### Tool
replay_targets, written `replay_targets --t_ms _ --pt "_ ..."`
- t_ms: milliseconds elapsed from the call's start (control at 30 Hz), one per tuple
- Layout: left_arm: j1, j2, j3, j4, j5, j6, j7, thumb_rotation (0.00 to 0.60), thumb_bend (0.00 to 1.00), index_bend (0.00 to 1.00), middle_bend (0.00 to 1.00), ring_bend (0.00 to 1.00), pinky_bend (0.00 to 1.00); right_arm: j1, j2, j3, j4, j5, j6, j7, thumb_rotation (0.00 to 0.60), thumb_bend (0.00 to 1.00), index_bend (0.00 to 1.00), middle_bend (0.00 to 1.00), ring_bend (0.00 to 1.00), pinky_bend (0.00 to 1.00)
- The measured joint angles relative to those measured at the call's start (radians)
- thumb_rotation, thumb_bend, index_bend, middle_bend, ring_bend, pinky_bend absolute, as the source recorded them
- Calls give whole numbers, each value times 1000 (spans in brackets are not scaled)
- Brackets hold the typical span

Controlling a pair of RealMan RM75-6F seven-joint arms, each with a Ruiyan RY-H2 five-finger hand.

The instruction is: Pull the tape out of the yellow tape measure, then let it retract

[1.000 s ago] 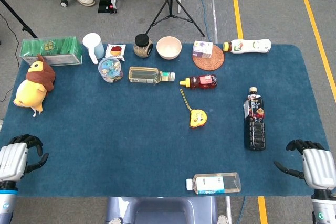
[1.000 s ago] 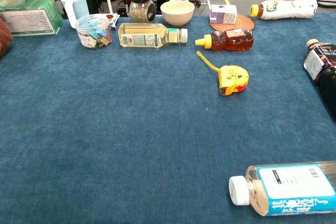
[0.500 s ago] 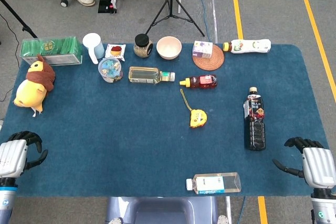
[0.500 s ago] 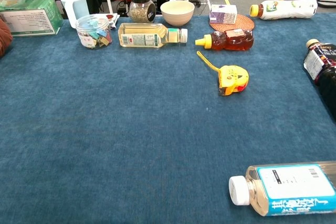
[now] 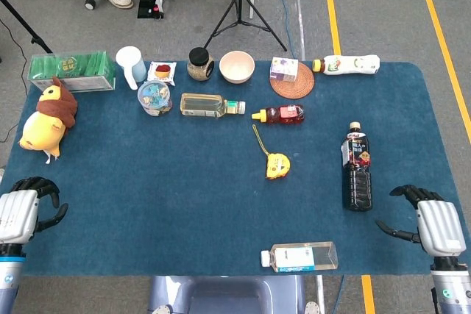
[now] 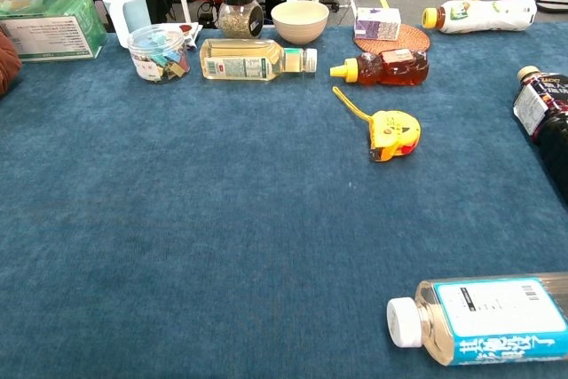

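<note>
Head view: the yellow tape measure (image 5: 278, 166) lies on the blue table (image 5: 147, 182) a little right of centre, just in front of the honey bottle (image 5: 283, 114) and well apart from both of your hands. Its yellow strap (image 5: 259, 138) trails from the case toward the far edge and slightly to the left, so the whole thing has its long axis running roughly front to back, tilted a little leftward at the far end. In the chest view the case (image 6: 393, 134) shows a dark fitting at its near lower corner, which may be where the blade comes out, though it is too small to tell.

Your right hand (image 5: 430, 222) is moving above the near right corner of the table, released, fingers spread and grasping nothing. Your left hand (image 5: 22, 211) is held above the near left corner, fingers loosely curled apart, likewise empty. Neither appears in the chest view.

The tape measure lies forward and inward of both hands; the right is clearly the nearer. Between it and the case lies a dark bottle (image 5: 358, 167) on its side, cap pointing away from you, and a clear bottle (image 5: 300, 257) lies near the front edge. You will likely need one hand to steady the case and the other to draw the blade along its axis. Your right hand has begun to move and open.
</note>
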Motion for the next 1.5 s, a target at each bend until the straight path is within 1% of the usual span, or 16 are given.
replay_targets --t_ms 167,400,633,800,933,1133,1300,1500 --pt "-8 14 -6 -6 -2 -11 -10 600 294 664 458 272 243 49 22 11 -16 -10 -66 49 412 148 318 342 363 381" --pt "-44 55 -31 -19 -28 -61 -34 600 294 665 459 272 244 162 60 38 -58 -33 -207 116 411 149 282 320 331 380" --pt "-68 89 -53 -42 -42 -77 -16 600 294 664 458 272 245 309 96 77 -95 -29 -401 178 414 147 278 317 315 373" --pt "-76 103 -66 -55 -57 -75 -4 600 293 665 458 272 244 418 95 102 -92 -21 -527 212 415 149 278 313 307 360" --pt "-87 115 -77 -61 -68 -76 9 600 294 665 458 272 244 497 65 117 -59 -16 -605 247 414 152 276 311 299 346" --pt "-104 129 -88 -67 -91 -91 23 600 294 664 459 272 244 586 -20 128 20 -20 -659 285 413 154 270 300 283 324" --pt "-105 131 -85 -71 -101 -90 25 600 293 664 458 272 245 637 -91 128 92 -26 -683 297 415 152 269 298 278 315" --pt "-96 130 -79 -74 -111 -77 21 600 294 664 459 272 245 679 -185 120 187 -38 -683 298 412 152 269 299 277 313"
